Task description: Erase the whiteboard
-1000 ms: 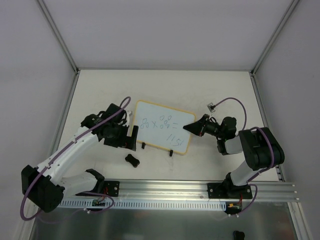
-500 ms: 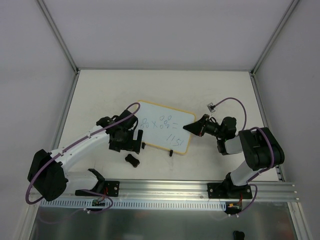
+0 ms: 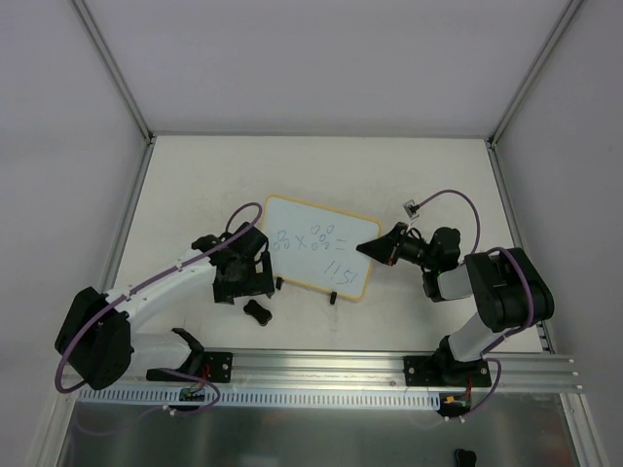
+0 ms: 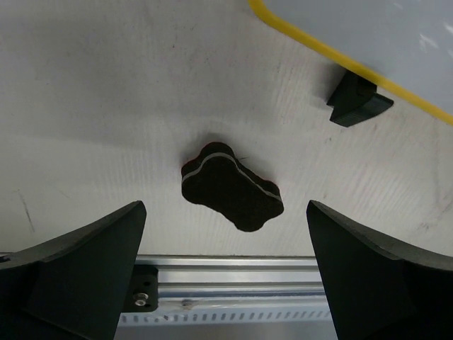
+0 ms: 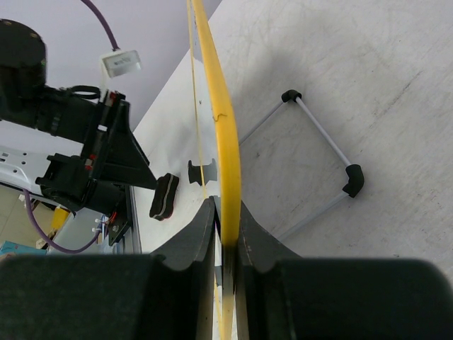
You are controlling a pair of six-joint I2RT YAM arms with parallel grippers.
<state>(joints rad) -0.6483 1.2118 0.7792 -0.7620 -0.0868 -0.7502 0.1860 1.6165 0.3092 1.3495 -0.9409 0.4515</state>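
Note:
The whiteboard, yellow-framed with dark handwritten marks, stands tilted on two black clip feet mid-table. My right gripper is shut on its right edge; the right wrist view shows the yellow frame pinched between the fingers of the right gripper. A small black bone-shaped eraser lies on the table in front of the board's left end. My left gripper hovers just behind it, open. In the left wrist view the eraser lies between and ahead of the wide-spread fingers of the left gripper, untouched.
An aluminium rail runs along the near table edge, close in front of the eraser. One clip foot sits under the board's yellow rim. A thin wire stand lies on the table behind the board. Walls enclose the table.
My left arm has swung away from the board's left edge, down toward the eraser, gripper still open. The right gripper and the whiteboard have not moved.

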